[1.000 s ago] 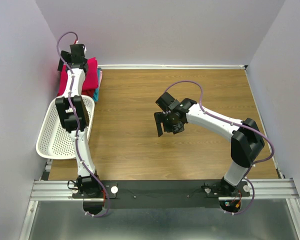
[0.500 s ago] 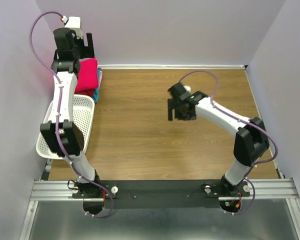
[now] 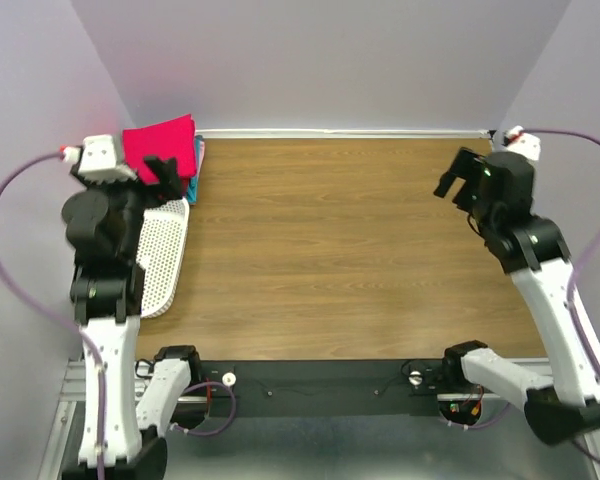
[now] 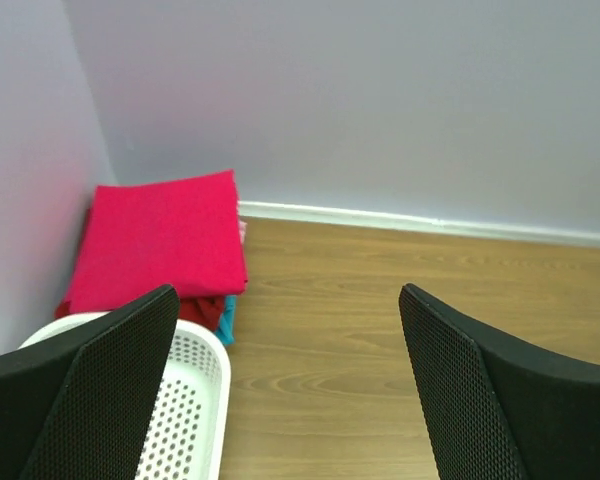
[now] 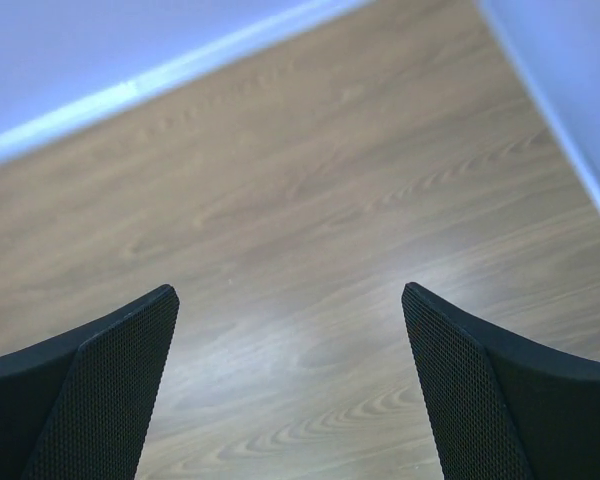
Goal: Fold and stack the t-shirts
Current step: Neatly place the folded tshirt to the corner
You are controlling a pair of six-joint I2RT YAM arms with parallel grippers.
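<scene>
The t-shirts lie folded in a stack in the back left corner. The crimson-pink one (image 3: 160, 140) (image 4: 160, 245) is on top, a darker red one (image 4: 205, 312) lies under it, and a teal edge (image 4: 228, 318) (image 3: 194, 178) peeks out at the bottom. My left gripper (image 3: 163, 170) (image 4: 288, 292) hangs raised in front of the stack, open, with nothing between its fingers. My right gripper (image 3: 458, 175) (image 5: 289, 290) is lifted at the back right over bare wood, open and empty.
A white perforated basket (image 3: 165, 250) (image 4: 195, 400) stands on the left, just in front of the stack and partly under my left arm. Walls close in the brown wooden table (image 3: 320, 230) at the back, left and right.
Both arms have risen and swung outward. The left gripper pulled back from over the stack. The right gripper left the table's middle for the back right and opened wider.
</scene>
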